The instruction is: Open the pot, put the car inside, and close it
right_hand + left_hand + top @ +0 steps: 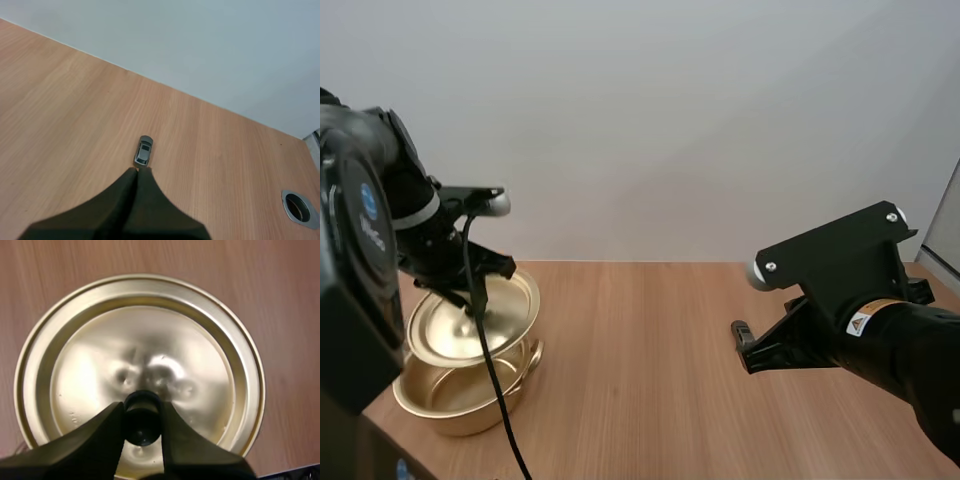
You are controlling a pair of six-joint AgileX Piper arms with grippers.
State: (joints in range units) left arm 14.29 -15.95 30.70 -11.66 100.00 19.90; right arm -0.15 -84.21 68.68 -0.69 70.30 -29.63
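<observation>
Between the left gripper's (pixel 141 411) jaws sits the black knob (pixel 142 424), pinched firmly from both sides. It is the one part of the lid (pixel 150 330) narrow enough to grip, which is probably why the hold is there. Just beyond the jaws the golden lid spreads out, and below it stands the pot (pixel 460 405). The lid hangs tilted over the pot with part of the mouth showing. Whether its low edge touches the rim cannot be told. Held so, the lid opens the pot but also covers much of the mouth. It would likely have to move farther aside before anything drops in.

The right gripper's (pixel 136 171) jaws lie pressed together as one wedge, holding nothing. Just ahead of them the small grey car (pixel 143 151) rests on the table (pixel 60 100), well apart from the pot. It lies lengthwise in line with the jaws, so they could close across its narrow sides once spread. Nothing lies between jaws and car. Off to one side of the jaws, a round metal-rimmed hole (pixel 299 209) in the table sits well clear of the reach.
</observation>
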